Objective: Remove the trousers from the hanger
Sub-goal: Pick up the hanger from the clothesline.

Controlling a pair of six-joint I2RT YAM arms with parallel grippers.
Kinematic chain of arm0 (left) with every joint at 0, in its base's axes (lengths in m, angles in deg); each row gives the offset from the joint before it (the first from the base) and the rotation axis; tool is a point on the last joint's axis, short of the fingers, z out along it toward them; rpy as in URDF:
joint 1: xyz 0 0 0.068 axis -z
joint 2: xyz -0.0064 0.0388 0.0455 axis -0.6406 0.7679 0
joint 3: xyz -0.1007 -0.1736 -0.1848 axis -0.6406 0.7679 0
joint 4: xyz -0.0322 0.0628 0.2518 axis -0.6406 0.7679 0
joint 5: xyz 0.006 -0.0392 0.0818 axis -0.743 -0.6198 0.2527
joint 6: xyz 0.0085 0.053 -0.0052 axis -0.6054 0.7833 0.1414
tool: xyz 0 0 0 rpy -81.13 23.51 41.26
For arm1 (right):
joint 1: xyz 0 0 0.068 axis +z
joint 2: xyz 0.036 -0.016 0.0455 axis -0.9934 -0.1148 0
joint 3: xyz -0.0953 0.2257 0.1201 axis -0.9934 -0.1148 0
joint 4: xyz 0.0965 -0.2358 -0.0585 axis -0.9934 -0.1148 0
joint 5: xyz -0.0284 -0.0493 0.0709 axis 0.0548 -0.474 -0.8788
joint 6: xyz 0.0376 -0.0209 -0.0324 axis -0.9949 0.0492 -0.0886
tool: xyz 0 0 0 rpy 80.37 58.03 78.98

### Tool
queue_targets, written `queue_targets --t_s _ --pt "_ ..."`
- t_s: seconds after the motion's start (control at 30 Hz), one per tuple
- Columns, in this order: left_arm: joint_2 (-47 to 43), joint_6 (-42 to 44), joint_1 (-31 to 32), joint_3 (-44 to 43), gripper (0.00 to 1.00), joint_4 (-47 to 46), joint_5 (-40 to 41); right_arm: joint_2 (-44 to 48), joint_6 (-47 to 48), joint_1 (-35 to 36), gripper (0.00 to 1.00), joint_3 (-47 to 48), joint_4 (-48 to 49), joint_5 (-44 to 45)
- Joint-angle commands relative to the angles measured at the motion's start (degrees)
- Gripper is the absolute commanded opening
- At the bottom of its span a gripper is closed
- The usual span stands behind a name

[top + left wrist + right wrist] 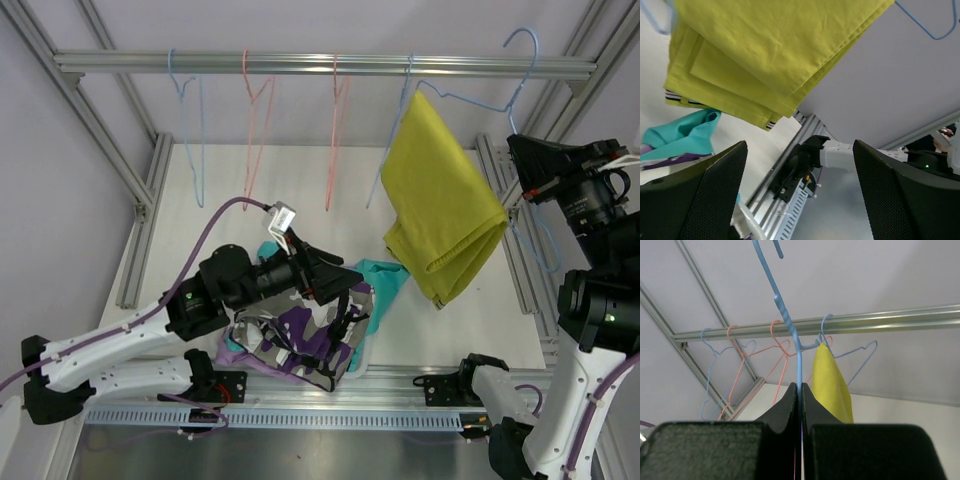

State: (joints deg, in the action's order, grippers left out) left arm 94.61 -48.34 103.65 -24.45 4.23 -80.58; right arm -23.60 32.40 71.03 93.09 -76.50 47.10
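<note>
The mustard trousers [440, 190] were noted hung beneath the right part of the rail [300, 65]. The right gripper [800, 390] was clamped on a blue hanger [799, 365] wire there. The left gripper [799, 165], well below the rail, was spread wide, empty

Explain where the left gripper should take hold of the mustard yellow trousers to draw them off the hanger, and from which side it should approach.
Grip the lower hanging edge near the striped cuffs of the yellow trousers, coming from below and from the robot's left. That layered edge hangs free, facing the open left gripper, while the right gripper pinches the blue hanger.
</note>
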Motion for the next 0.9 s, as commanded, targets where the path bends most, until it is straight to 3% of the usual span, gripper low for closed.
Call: queue_targets --t_s 0.0,0.27,0.87 --pt "2.82 -3.69 0.96 -1.67 0.91 -5.54 -4.09 2.23 1.01 -0.1 0.0 6.87 6.15 3.29" --pt "5.99 -3.52 3.42 -2.73 0.91 -7.12 -2.6 1.61 1.89 0.25 0.0 8.37 4.3 2.59" --pt "8.01 -2.28 5.45 -3.52 0.93 -5.98 0.83 7.06 -2.06 0.25 0.0 -1.03 6.93 -1.1"
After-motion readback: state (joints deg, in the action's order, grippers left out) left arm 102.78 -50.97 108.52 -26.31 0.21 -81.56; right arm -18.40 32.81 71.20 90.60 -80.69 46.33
